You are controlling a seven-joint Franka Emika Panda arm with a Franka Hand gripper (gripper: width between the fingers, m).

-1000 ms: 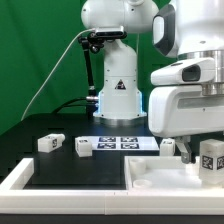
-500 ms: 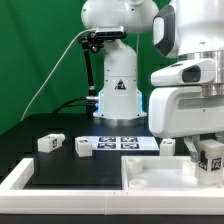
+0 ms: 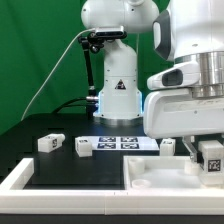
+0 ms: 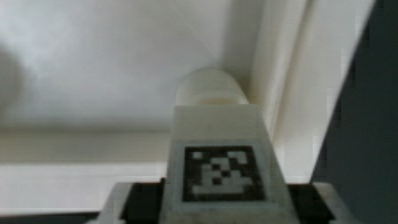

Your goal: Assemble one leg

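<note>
My gripper (image 3: 208, 160) is shut on a leg (image 3: 211, 156), a white chunky peg with a black-and-white tag, at the exterior view's right. It holds the leg just above the large white panel (image 3: 150, 176). In the wrist view the leg (image 4: 221, 140) sits between my gripper's (image 4: 221, 196) dark fingers. Its rounded tip is at a round socket in the panel, close to a raised rim and corner. I cannot tell whether the tip touches the panel. Three more legs lie on the black table (image 3: 50, 143), (image 3: 84, 148), (image 3: 168, 146).
The marker board (image 3: 122, 142) lies flat behind the loose legs, in front of the robot's white base (image 3: 118, 95). A white raised border (image 3: 20, 180) runs along the table's near left edge. A green backdrop stands behind.
The arm's wrist body has turned slightly. The held leg stays at much the same spot over the panel. The loose legs have not moved.
</note>
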